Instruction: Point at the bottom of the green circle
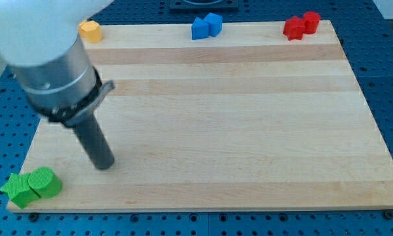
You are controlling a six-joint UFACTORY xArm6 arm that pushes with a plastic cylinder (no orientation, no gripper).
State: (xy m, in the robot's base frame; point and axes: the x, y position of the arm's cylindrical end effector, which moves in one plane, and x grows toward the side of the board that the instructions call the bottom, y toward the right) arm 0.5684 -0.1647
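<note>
The green circle (pixel 44 182) is a short cylinder at the board's bottom left corner. It touches a green star-like block (pixel 17 189) on its left. My tip (pixel 105 164) rests on the board up and to the right of the green circle, about a block's width or two away and not touching it. The dark rod rises from the tip to the view's upper left into the grey arm body (pixel 49 65).
An orange block (pixel 90 30) sits at the top left of the wooden board (pixel 236 118). Two touching blue blocks (pixel 206 27) stand at the top middle. Two touching red blocks (pixel 301 25) stand at the top right.
</note>
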